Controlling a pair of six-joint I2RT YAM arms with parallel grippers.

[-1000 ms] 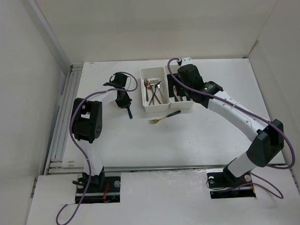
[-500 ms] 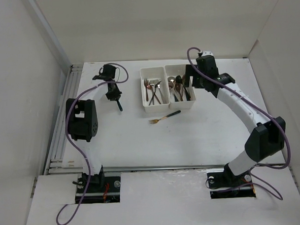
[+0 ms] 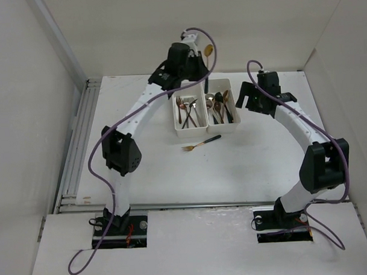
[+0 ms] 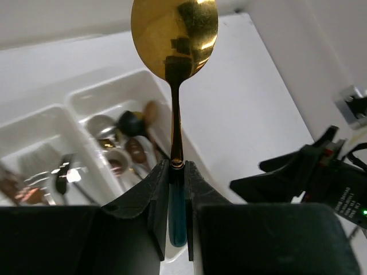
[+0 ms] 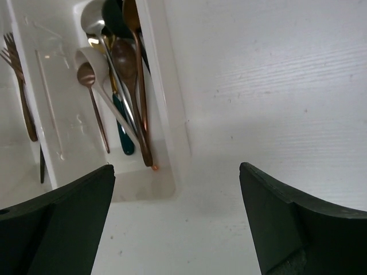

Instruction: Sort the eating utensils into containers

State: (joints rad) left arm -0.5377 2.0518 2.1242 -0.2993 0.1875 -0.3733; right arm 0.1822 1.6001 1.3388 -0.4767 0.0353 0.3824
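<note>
My left gripper [image 3: 196, 57] is shut on a gold spoon with a teal handle [image 4: 175, 34] and holds it in the air over the far end of the two joined white bins; its bowl [image 3: 209, 50] points up. The left bin [image 3: 175, 113] holds forks [image 3: 183, 107]. The right bin [image 3: 236, 117] holds several spoons [image 3: 218, 106], also seen in the right wrist view [image 5: 129, 74]. A gold fork with a dark handle [image 3: 200, 143] lies on the table just in front of the bins. My right gripper [image 3: 247, 98] is open and empty, just right of the right bin [image 5: 166, 114].
White walls close in the table at the back and both sides. A rail runs along the table's left edge [image 3: 81, 141]. The right gripper's dark body shows at the right of the left wrist view [image 4: 309, 172].
My left arm has swung from the table's left side up and right to above the bins' far end, carrying the spoon. My right gripper has drawn back rightward from over the right bin.
</note>
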